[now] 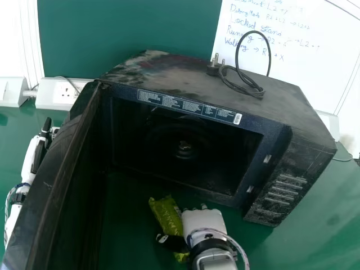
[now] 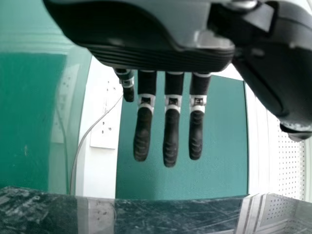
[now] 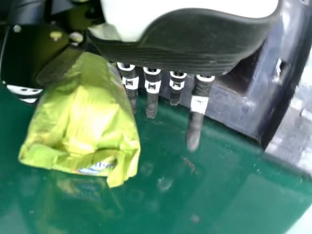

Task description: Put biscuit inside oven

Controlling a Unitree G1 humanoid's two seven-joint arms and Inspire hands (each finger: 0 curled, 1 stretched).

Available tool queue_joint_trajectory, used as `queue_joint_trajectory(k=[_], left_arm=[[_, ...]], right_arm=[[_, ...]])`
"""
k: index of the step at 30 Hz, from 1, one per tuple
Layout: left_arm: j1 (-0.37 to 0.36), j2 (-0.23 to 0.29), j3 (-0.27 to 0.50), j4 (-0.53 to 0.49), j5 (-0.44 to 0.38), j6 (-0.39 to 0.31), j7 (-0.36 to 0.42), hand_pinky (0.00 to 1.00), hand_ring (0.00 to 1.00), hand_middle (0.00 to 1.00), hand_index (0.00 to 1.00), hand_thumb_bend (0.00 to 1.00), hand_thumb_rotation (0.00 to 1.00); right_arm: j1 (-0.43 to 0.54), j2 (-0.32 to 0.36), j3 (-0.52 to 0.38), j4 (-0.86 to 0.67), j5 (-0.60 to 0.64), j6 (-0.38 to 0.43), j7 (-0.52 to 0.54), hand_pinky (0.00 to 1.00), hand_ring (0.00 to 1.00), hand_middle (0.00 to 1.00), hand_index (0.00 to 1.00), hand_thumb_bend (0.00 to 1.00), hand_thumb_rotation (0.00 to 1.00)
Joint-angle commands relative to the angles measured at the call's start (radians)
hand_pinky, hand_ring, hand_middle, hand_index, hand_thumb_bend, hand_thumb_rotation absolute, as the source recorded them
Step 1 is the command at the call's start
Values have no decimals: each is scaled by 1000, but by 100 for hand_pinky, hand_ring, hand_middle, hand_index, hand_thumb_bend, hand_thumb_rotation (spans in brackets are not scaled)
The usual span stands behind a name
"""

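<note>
The black oven (image 1: 315,146) has its door (image 1: 62,169) swung open on the left, showing a dark cavity. In front of the opening, my right hand (image 1: 205,222) pinches the green biscuit packet (image 1: 167,216) at its left side, the thumb lying across it. The right wrist view shows the packet (image 3: 83,122) between the thumb and the hand (image 3: 180,53), its reflection on the table below, with the fingers extended. On the door's outer side is my left hand (image 1: 38,152); in the left wrist view the hand (image 2: 171,131) has straight fingers and holds nothing.
A black cable with its plug (image 1: 216,66) lies on top of the oven. Wall sockets (image 1: 63,93) are behind the door at the left. A whiteboard (image 1: 315,67) stands behind the oven. The green table (image 1: 298,242) extends under everything, and the oven's control side is at the right.
</note>
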Motion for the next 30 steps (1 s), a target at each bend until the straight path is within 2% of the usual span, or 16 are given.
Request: queue_joint_trajectory(k=[1, 3, 4, 5, 7, 9, 14, 18, 28, 30], left_arm=[[10, -2, -3, -8, -1, 3, 1, 28, 34, 42, 49, 52, 6], [10, -2, -3, -6, 2, 0, 2, 28, 33, 42, 49, 52, 6], [9, -2, -3, -5, 1, 0, 2, 28, 33, 42, 49, 52, 6], [9, -2, -3, -6, 0, 2, 1, 28, 33, 42, 49, 52, 6], [10, -2, -3, -10, -1, 8, 2, 28, 33, 42, 49, 52, 6], [10, -2, -3, -10, 0, 8, 3, 28, 34, 42, 49, 52, 6], [8, -3, -2, -2, 1, 2, 3, 28, 33, 42, 49, 52, 6], [9, -3, -2, -4, -3, 0, -2, 29, 33, 42, 49, 52, 6], [10, -6, -5, -9, 3, 8, 7, 28, 33, 42, 49, 52, 6], [7, -5, -5, -2, 1, 1, 2, 28, 33, 42, 49, 52, 6]], right_arm=[[34, -6, 12, 17, 43, -40, 86, 41, 50, 60, 76, 84, 48], [31, -11, 10, 21, 51, -58, 104, 33, 41, 51, 70, 80, 43], [30, -11, 10, 26, 47, -62, 107, 29, 36, 46, 70, 77, 39], [30, -11, 11, 31, 41, -65, 106, 24, 30, 42, 70, 73, 30], [28, -11, 13, 41, 27, -69, 106, 19, 26, 38, 70, 68, 19], [27, -12, 12, 46, 26, -73, 101, 17, 24, 37, 70, 65, 14], [37, -12, 13, 52, 29, -67, 64, 17, 24, 37, 70, 64, 16], [52, -12, 9, 50, 53, -59, 9, 14, 21, 33, 68, 69, 11], [60, -26, -15, 18, 121, -57, -54, 15, 22, 34, 63, 73, 8], [57, -21, -26, 8, 132, -48, -69, 15, 22, 44, 66, 60, 2]])
